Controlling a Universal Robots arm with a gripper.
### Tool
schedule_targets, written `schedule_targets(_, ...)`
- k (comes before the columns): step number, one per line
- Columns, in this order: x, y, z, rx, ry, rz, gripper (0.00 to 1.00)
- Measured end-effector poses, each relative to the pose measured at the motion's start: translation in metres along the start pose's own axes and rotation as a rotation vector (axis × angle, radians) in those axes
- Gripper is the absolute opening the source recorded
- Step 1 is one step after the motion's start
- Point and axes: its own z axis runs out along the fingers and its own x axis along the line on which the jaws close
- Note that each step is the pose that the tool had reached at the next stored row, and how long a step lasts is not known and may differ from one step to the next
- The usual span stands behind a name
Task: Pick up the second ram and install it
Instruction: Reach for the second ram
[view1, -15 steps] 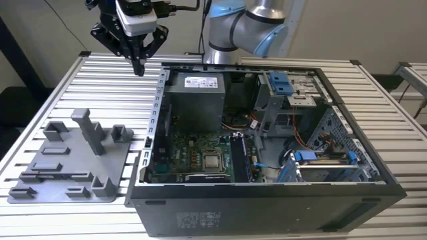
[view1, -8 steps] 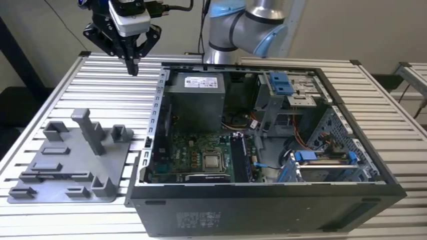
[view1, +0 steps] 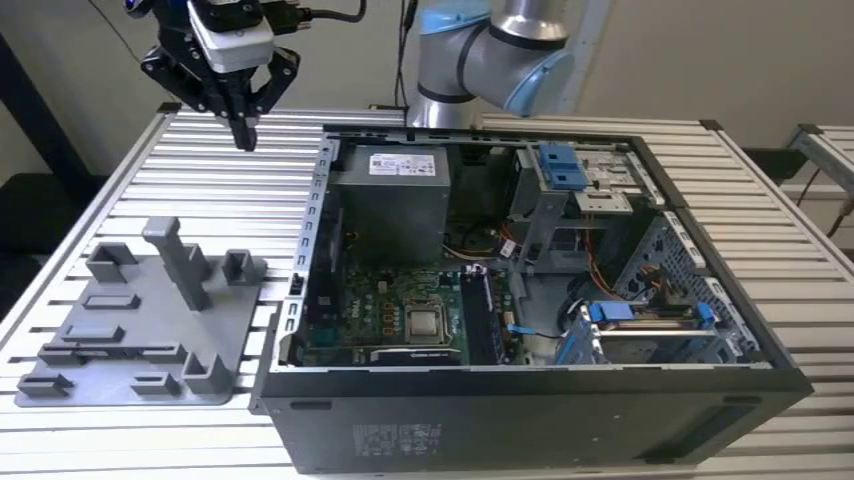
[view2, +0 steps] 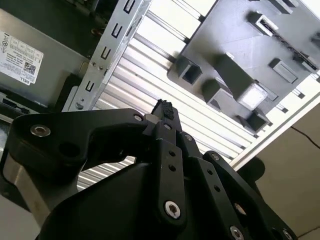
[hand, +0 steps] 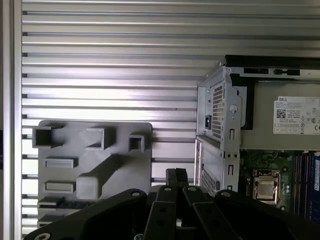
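High above the table (view1: 200, 170), between the grey tray (view1: 234, 320) and the open computer case (view1: 534, 425), our end effector (view1: 244, 135) hangs with its fingers pressed together tip to tip, and we see nothing between them. We judge the pick-up step is not yet done. Below the end effector and off to its tray side, a dark narrow strip stands in one of the tray's long slots. We take it for the second ram (hand: 56, 203), though we cannot be sure. On the case side, a dark stick (view1: 478, 312) already stands among the motherboard slots. A grasp calls for the fingers to part first, then line up across the strip's thin faces. Directly beneath the tips lies open, bare table. The tray's tall post (view1: 180, 262) rises near the strip, and the case's metal wall edge (view1: 318, 230) bounds the other side, so any descent wants to be straight and narrow.
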Motion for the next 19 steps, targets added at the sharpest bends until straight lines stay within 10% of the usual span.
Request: schedule_targets(19, 0.0590, 0.0002, -0.0002, -0.0012, 0.0001, -0.001, 0.11)
